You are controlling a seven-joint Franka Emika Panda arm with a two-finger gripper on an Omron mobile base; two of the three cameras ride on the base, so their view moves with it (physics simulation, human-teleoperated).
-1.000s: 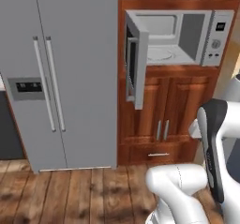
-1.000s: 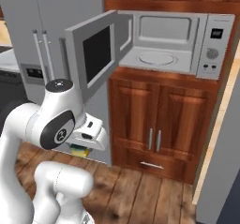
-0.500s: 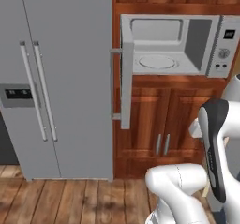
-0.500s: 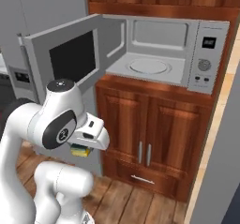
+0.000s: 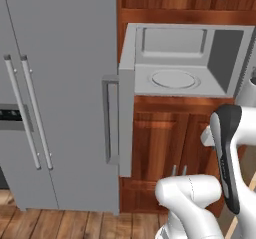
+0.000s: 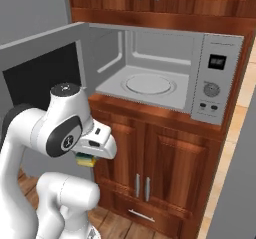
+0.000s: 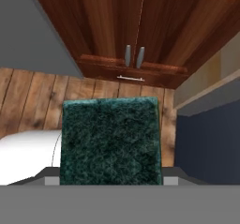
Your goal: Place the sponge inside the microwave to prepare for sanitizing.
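Observation:
The microwave is built into wooden cabinetry, and its door is swung wide to the left. A round white turntable lies inside, and the control panel is on the right. My gripper hangs low in front of the arm, below the microwave's level, shut on the sponge. The sponge's dark green scrub face fills the middle of the hand view; a yellow edge peeks out under the hand in the right base view.
A grey double-door fridge stands left of the microwave. Wooden cabinet doors with metal handles sit beneath it, over a drawer. Plank floor lies below. A dark blue panel is at the right of the hand view.
The whole picture has shifted and grown: the base has driven closer to the microwave. The arm's pose and its hold on the sponge look the same.

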